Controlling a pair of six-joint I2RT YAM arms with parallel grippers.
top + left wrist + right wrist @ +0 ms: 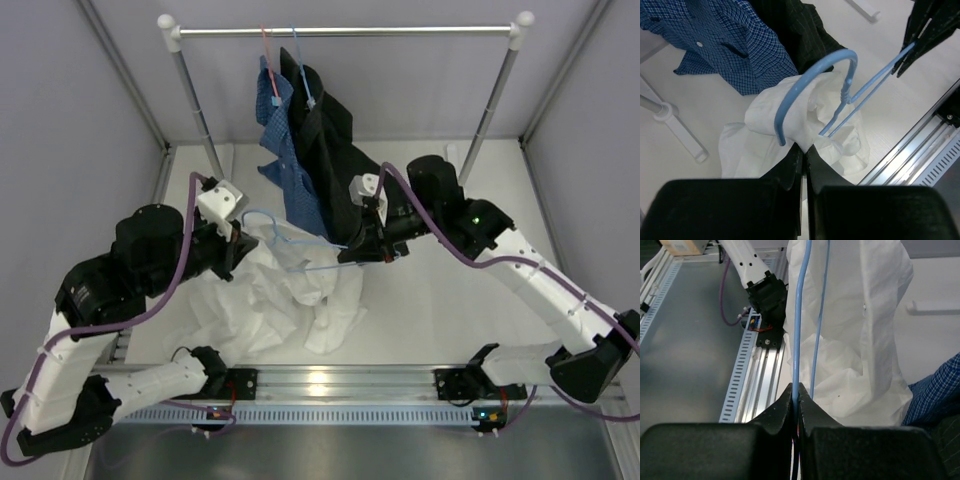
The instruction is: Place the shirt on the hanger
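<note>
The white shirt [285, 305] lies crumpled on the table between the arms, with part of it lifted. My left gripper [240, 252] is shut on a bunched fold of it, which shows at the fingertips in the left wrist view [804, 148]. The shirt [805, 112] is draped around the light-blue wire hanger [812, 75], whose hook curves over the cloth. My right gripper [357, 252] is shut on one wire of the hanger [290, 240]. In the right wrist view the hanger [799, 315] runs straight up from the right gripper [796, 388] beside the hanging shirt [865, 315].
A clothes rack [345, 31] stands at the back with a blue checked shirt [285, 160] and a black shirt [330, 140] hanging just behind the grippers. Its foot [677, 125] lies left of the shirt. An aluminium rail [330, 380] runs along the near edge.
</note>
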